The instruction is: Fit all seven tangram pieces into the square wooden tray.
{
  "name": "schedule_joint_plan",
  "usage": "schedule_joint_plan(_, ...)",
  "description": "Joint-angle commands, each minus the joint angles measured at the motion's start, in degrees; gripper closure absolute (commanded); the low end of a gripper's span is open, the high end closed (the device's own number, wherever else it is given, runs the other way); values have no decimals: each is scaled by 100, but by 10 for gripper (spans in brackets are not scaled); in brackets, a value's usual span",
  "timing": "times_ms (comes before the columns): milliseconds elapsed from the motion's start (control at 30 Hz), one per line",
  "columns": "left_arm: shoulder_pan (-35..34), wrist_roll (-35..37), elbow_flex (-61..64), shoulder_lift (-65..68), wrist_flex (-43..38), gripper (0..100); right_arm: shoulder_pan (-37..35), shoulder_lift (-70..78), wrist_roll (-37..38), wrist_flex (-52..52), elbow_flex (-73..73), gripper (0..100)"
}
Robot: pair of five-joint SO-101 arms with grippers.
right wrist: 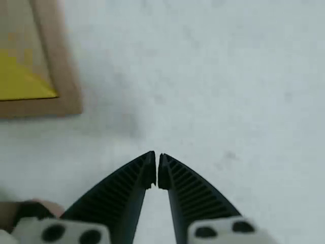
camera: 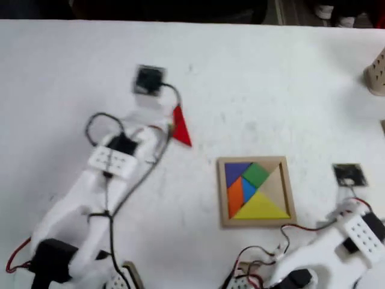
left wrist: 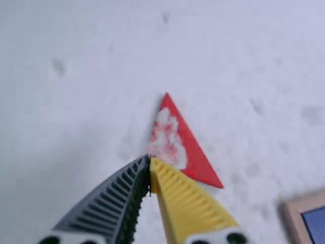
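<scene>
1. Currently the red triangle (camera: 180, 127) (left wrist: 177, 142) sits out on the white tabletop (camera: 271, 78), well apart from the square wooden tray (camera: 224, 198) and up-left of it in the high view.
2. Its near corner is under the tips of the left gripper (left wrist: 150, 165), whose grey and yellow fingers (left wrist: 188, 203) are drawn together on nothing.
3. The tray holds a purple-blue piece (camera: 236, 171), a green piece (camera: 256, 174), an orange piece (camera: 235, 195), a small blue piece (camera: 247, 189) and a large yellow triangle (camera: 260, 206).
4. On the tray's right side is a tan triangular patch (camera: 278, 183); whether it is a piece or bare floor cannot be told.
5. The right gripper (right wrist: 157, 168) hangs over bare tabletop just beside the tray's corner (right wrist: 66, 76), its dark fingers (right wrist: 127, 188) closed to a thin slit with nothing between them.
6. The right arm (camera: 337, 241) stands to the lower right of the tray in the high view.
</scene>
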Motion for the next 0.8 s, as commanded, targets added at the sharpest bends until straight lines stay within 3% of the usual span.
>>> schedule_joint_plan(0, -681, -9, -290, -277, 18, 980, -1226, -84, -949, 505, -369, 982)
schedule_joint_plan(200, -1437, -9, -158, -13, 9, 980, -3697, -66, -3253, 673, -1064, 981)
schedule_joint_plan(333, -1938, -44, -158, 347, 9, 980, -5358, -22, -4316, 611, -1732, 981)
schedule_joint_plan(567, -2897, -44, -79, 541, 62, 980, -7222, -4, -4703, -145, -2444, 981)
schedule_joint_plan(767, -3204, -44, 26, 549, 62, 980, -7793, 743, -4703, -1745, -2409, 981)
